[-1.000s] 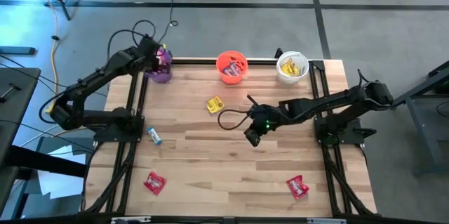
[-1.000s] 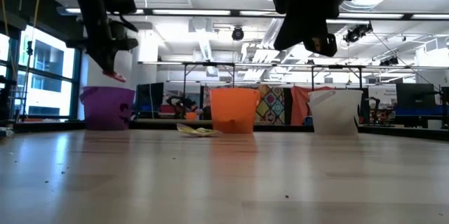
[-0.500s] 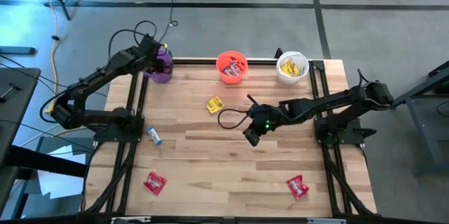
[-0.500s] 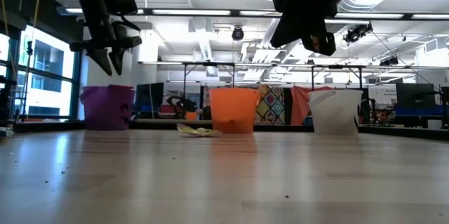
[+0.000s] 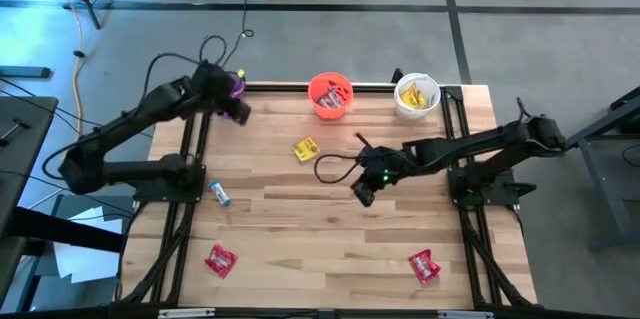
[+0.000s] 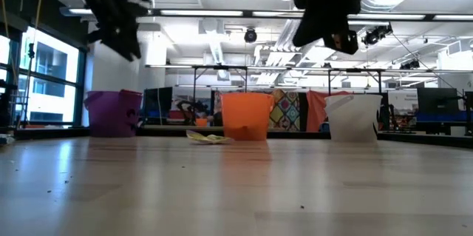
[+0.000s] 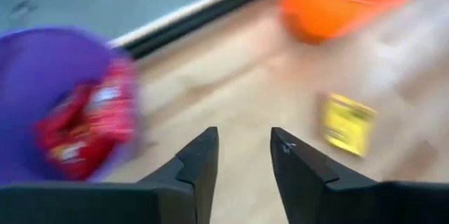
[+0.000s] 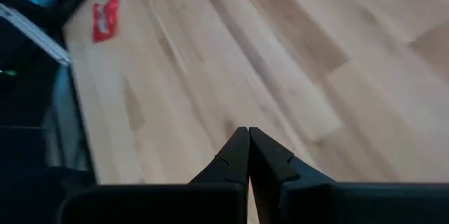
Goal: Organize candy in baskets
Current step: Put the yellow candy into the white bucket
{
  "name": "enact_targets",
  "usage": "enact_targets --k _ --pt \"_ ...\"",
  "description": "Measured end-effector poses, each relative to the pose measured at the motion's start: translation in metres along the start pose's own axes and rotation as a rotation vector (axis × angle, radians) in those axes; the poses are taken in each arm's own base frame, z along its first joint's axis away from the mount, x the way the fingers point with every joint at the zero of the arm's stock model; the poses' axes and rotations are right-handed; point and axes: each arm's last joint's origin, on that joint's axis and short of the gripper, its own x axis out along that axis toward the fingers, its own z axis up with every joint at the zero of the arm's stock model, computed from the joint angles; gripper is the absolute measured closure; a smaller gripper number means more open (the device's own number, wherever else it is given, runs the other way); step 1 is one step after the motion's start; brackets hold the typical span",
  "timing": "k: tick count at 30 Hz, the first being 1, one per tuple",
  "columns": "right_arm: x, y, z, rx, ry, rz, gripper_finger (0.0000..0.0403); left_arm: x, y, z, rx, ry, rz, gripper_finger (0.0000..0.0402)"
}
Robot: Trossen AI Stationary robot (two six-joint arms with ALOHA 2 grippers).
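The purple basket (image 7: 42,76) stands at the table's far left corner with red candy (image 7: 84,122) inside; from above only a bit of it (image 5: 237,83) shows past my left arm. My left gripper (image 7: 244,147) hangs open and empty just beside it, over the table (image 5: 241,112). The orange basket (image 5: 331,95) and the white basket (image 5: 417,95) stand along the far edge, both holding candy. A yellow candy (image 5: 306,148) lies flat in front of the orange basket. My right gripper (image 5: 362,195) hangs shut and empty above mid-table (image 8: 248,143).
A blue-and-white bar (image 5: 219,193) lies at the left edge. Two red candies lie near the front, one left (image 5: 220,260) and one right (image 5: 424,266). Bare wood spans the middle of the table (image 5: 300,219). A black cable loops by my right gripper (image 5: 325,169).
My left gripper held a red candy over the purple basket, opened and let it fall in. It has then risen and swung away from the basket toward the table's near edge and right, turning as it went. My right arm has kept still.
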Motion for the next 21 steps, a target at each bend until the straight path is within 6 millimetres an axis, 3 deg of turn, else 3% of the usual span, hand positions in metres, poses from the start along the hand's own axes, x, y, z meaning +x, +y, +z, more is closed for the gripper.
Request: enact_targets --k 3,6,12,16,21 --pt "-0.013 -0.009 0.002 -0.035 0.007 -0.048 0.0403 -0.008 -0.02 -0.015 0.081 -0.004 -0.097 0.0304" --pt "-0.021 -0.02 0.011 -0.081 0.013 0.025 0.0403 -0.008 -0.035 -0.037 0.106 0.033 -0.171 0.0325" --pt "-0.019 -0.066 0.009 -0.111 0.047 0.099 0.0403 0.005 -0.064 -0.079 0.069 0.097 -0.304 0.0368" --pt "-0.02 -0.09 0.0 -0.089 0.022 0.111 0.0403 0.022 -0.088 -0.095 0.021 0.127 -0.379 0.0383" --pt "-0.036 -0.099 -0.004 -0.088 -0.061 0.128 0.0403 0.055 -0.104 -0.103 -0.142 0.172 -0.299 0.0361"
